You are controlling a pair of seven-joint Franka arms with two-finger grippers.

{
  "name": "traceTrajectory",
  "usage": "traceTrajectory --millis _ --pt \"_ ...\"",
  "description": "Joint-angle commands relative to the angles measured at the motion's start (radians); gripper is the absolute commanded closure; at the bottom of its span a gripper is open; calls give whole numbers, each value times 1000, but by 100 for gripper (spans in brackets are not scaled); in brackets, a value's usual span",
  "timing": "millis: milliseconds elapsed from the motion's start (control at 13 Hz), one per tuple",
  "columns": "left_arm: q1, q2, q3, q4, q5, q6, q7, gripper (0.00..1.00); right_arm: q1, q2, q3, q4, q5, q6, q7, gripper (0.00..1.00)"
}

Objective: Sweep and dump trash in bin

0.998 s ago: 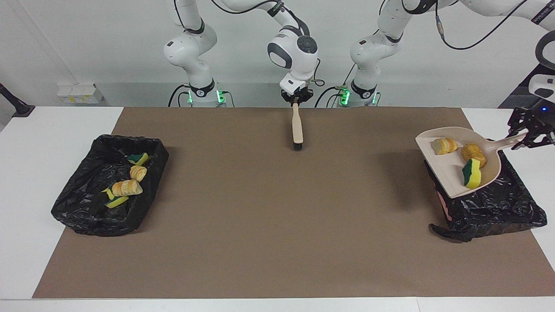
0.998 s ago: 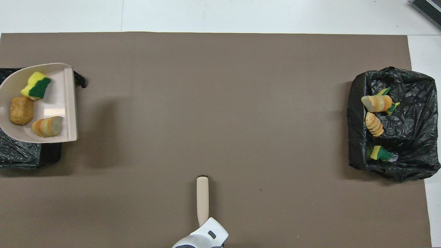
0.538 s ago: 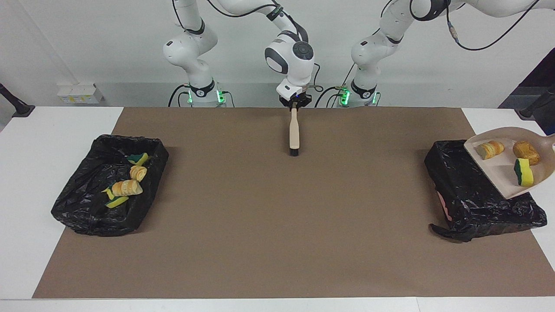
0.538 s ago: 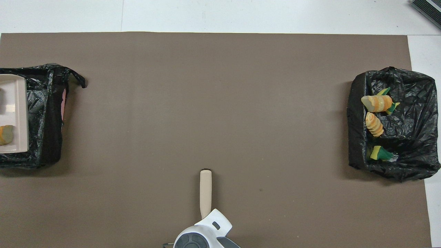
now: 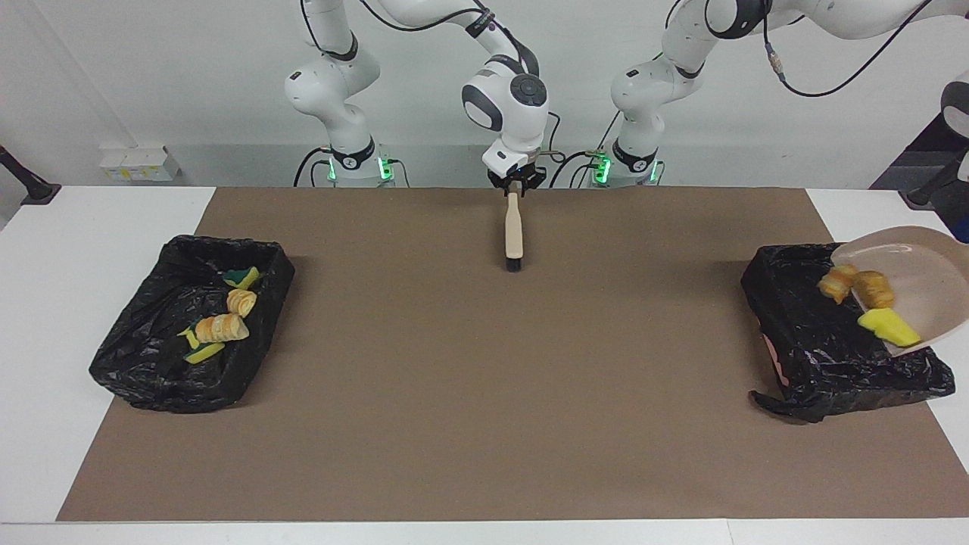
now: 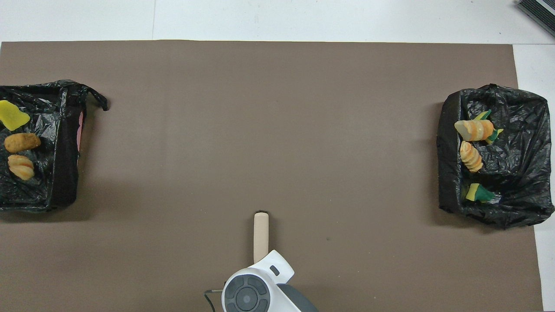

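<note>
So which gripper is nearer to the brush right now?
Right. The right gripper is at the handle end of the brush. The left gripper is out of frame, tipping the dustpan over the bin at the left arm's end of the table.

Four scraps point(image 5: 867, 291) in one bin, three over the other

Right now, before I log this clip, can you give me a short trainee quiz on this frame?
1. True or false: the tilted beige plastic dustpan is over the black-bag-lined bin at the left arm's end of the table.
2. How many trash scraps are at that dustpan's lower edge?
3. Where is the beige-handled brush? A: inside a bin. B: on the dustpan. C: at the right gripper, midway along the brown mat.
Key: 1 true; 2 three; 3 C.
</note>
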Motion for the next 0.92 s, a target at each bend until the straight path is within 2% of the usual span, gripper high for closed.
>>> traceTrajectory --millis 0,77,307,538,691,845 --pt "-11 -3 13 0 72 5 -10 100 -83 -68 1 23 26 -28 -37 3" --pt "-24 -4 13 0 98 -3 -8 100 -104 -105 1 33 26 -69 -39 0" --pt "-79 -11 15 6 189 -60 -2 100 -208 -174 -5 123 23 -266 -42 0" --pt "-87 -58 12 11 198 -100 -4 100 -319 -215 -8 206 23 -377 -121 0" --pt "-94 -102 5 11 181 -92 -7 100 -411 -272 -8 220 25 -396 -222 0" --pt "-96 -118 5 9 100 -92 -13 100 -482 -292 -43 274 28 -478 -275 0"
